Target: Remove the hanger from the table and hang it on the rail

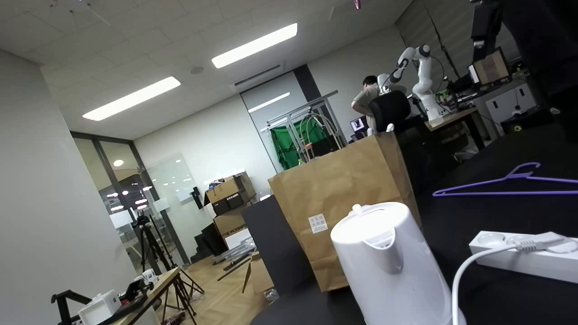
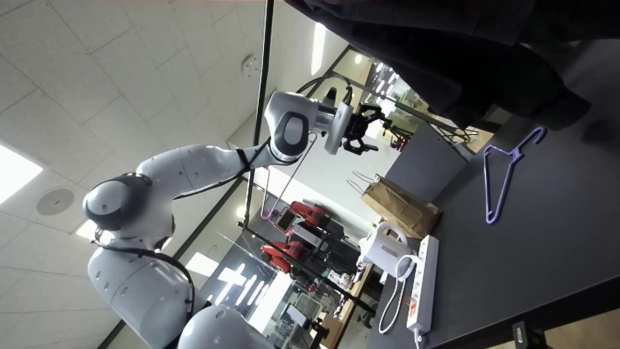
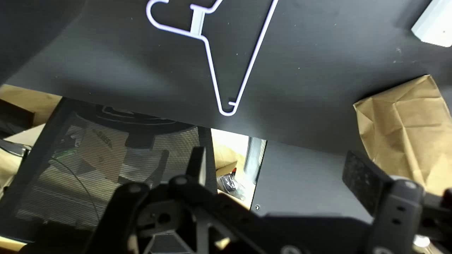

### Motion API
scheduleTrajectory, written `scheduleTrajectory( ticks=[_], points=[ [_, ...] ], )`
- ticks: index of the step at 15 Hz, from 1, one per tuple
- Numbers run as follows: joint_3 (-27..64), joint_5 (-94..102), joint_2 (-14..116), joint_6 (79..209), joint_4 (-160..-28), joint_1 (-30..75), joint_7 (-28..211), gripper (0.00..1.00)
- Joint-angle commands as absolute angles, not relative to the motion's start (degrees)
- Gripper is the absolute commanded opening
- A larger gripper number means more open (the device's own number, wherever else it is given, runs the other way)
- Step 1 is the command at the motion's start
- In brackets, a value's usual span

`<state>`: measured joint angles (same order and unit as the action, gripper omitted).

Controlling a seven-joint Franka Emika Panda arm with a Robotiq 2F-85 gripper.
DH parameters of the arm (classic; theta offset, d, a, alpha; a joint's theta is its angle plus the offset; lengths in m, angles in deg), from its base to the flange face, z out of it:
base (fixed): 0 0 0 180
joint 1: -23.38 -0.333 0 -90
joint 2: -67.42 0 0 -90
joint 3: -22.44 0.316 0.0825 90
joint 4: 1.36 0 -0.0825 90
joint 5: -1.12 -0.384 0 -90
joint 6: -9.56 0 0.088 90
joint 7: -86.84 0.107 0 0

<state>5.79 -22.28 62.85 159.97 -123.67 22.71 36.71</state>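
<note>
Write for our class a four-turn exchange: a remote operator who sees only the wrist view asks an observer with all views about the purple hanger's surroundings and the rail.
Operator: Does the cut-off end of the purple clothes hanger reach the power strip?
Observer: No; in an exterior view, bare black table lies between them.
Operator: Is anything hung up out of my view?
Observer: In an exterior view, a pink clothes hanger appears to hang from the black rail.

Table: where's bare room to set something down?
Table is bare between hanger and strip, also between hanger and bag. Crowded at bag, kettle, strip and white cable, bunched close together.
</note>
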Motion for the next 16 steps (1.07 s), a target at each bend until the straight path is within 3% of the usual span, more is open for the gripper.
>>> scheduleTrajectory(
  ticks=[1, 9, 10, 16],
  points=[
    [11.8, -22.0, 50.1, 158.1, -109.3, 28.1, 35.9, 1.00],
    [15.0, -3.0, 31.9, 153.2, -84.1, 32.1, 50.3, 1.00],
    [18.3, -4.5, 36.5, 157.3, -92.4, 34.2, 46.7, 1.00],
    [18.0, -1.7, 32.8, 154.8, -86.2, 34.2, 49.4, 1.00]
  ],
)
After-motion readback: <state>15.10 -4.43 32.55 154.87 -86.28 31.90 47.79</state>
